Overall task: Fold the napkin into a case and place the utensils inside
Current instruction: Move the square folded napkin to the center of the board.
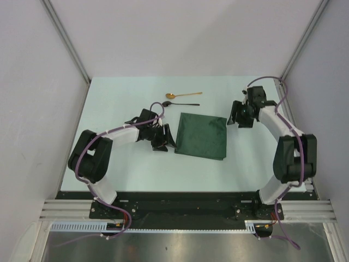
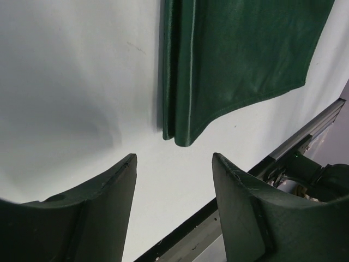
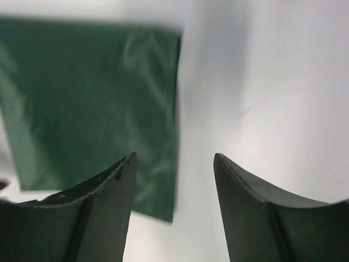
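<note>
The napkin (image 1: 201, 136) lies folded flat and looks soft, floppy and light, so I'd pinch a layered corner. The left gripper (image 1: 162, 137) sits just off its left edge and the right gripper (image 1: 238, 117) near its far-right corner, both spread, holding nothing. The gold spoon (image 1: 182, 95) and black spoon (image 1: 181, 104) lie just past its far edge.

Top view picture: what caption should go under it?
The left gripper and right gripper, both open, flank the folded napkin; gold spoon and black spoon lie beyond.

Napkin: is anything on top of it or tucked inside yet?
Nothing lies on the napkin. The gold spoon and black spoon rest on the table beyond its far edge. Between its folds is hidden.
</note>
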